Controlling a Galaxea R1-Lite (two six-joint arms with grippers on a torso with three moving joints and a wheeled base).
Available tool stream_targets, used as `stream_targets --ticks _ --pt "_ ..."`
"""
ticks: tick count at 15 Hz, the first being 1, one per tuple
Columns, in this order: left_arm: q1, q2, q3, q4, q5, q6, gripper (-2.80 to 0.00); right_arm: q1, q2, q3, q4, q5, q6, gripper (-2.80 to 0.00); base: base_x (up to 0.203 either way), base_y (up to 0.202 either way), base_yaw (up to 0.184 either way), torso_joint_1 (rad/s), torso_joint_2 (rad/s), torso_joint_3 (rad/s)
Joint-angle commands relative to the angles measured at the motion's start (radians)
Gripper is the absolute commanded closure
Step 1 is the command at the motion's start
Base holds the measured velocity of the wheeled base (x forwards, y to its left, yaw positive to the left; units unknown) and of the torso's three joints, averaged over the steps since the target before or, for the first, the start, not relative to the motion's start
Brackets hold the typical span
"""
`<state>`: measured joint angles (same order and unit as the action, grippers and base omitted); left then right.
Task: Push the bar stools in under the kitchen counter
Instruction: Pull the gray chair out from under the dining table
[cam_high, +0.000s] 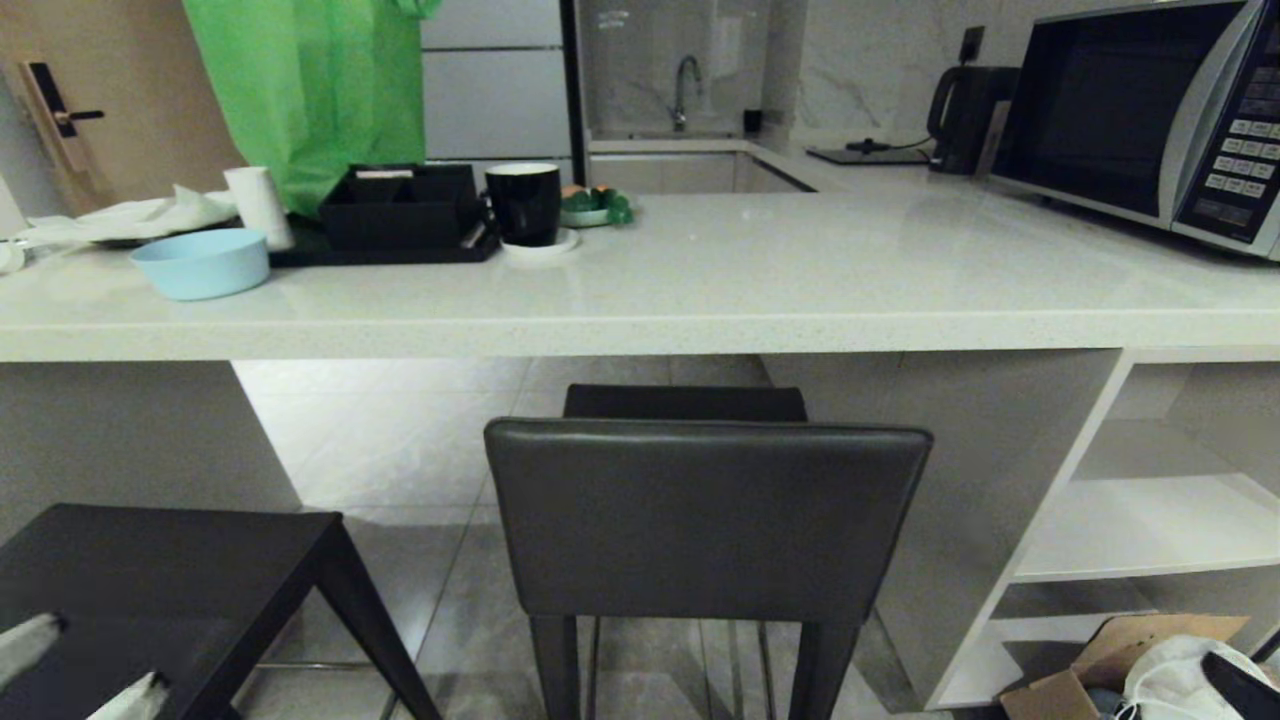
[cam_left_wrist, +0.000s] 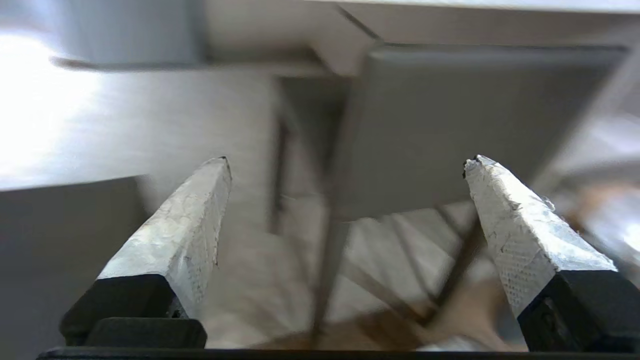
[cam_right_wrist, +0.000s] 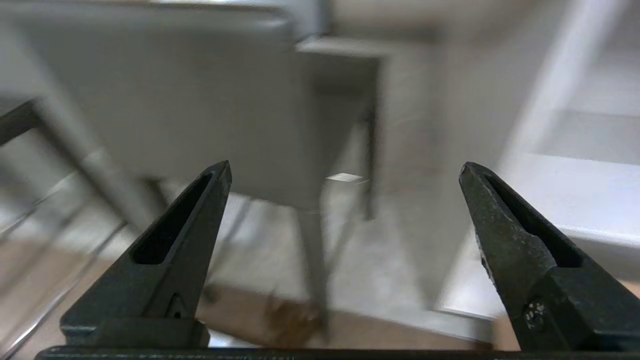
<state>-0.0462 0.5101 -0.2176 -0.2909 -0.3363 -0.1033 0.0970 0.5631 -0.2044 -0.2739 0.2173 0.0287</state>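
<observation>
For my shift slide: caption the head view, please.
Bar stool facing the kitchen counter, backrest not yet under; second stool at left.

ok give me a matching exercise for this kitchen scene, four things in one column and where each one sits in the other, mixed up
Things:
1. microwave
2. light blue bowl
3. cardboard box
4. black mug

Places:
A. on a white saucer, beside the black tray
B. on the floor by the white shelves
C. at the right end of the kitchen counter
D. near the counter's front edge, at the left

Pairs: 1-C, 2-D, 3-B, 4-A
</observation>
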Motion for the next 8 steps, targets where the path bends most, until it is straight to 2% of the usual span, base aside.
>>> stream_targets --ticks 1,3,5,8 --pt "-0.024 0.381 0.027 -0.242 -0.093 -0.008 -2.8 0.021 0.332 0.006 -0.176 0.104 -0.001 -2.8 0.0 0.0 0.0 0.0 0.0 0.0" --pt "-0.04 0.592 0.057 -0.464 -0.177 -0.012 -2.8 0.03 0.5 0.004 -0.324 0.207 -0.005 -2.8 0.0 0.0 0.0 0.0 0.0 0.0" --pt "-0.057 0.768 0.08 -0.627 -0.255 -0.005 -2.8 0.034 0.63 0.006 -0.439 0.307 -0.009 -2.8 0.0 0.0 0.0 0.0 0.0 0.0" --pt "-0.069 1.005 0.1 -0.867 -0.415 0.028 -2.8 0.037 0.774 0.013 -0.578 0.454 -0.014 -2.8 0.0 0.0 0.0 0.0 0.0 0.0"
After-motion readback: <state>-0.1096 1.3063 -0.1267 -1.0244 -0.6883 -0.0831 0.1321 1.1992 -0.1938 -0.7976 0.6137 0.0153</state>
